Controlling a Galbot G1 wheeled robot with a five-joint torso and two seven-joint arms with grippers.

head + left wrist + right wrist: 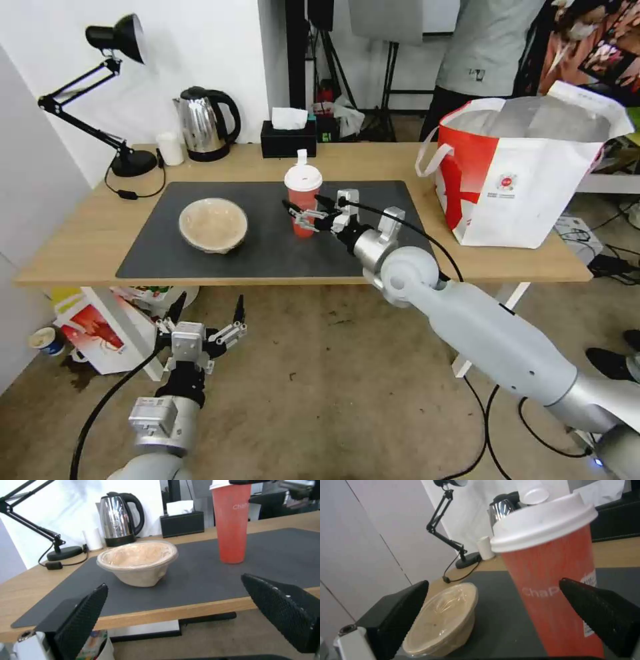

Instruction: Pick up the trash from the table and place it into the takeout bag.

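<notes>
Two items of trash stand on the dark grey rectangular mat (pixel 267 233) of the long light-wood table (pixel 87 233) in my head view: a red cup with white lid (pixel 303 200) and a shallow beige bowl (pixel 213 225). Behind them are a steel kettle (pixel 205 123), a black tissue box (pixel 288 139) and a black desk lamp (pixel 100 87). My right gripper (pixel 301 217) reaches the cup, fingers spread on both sides of it. The large boxy white takeout bag with a red side panel (pixel 527 167) stands open at the table's right end. My left gripper (pixel 203 317) hangs open below the table edge, over the brown floor.

From my left wrist, the bowl (pixel 138 562) looks covered with clear film, well apart from the cup (pixel 231 525).

From my right wrist, the cup (pixel 553 580) stands upright between my open fingers (pixel 600 615); whether they touch it, I cannot tell.
</notes>
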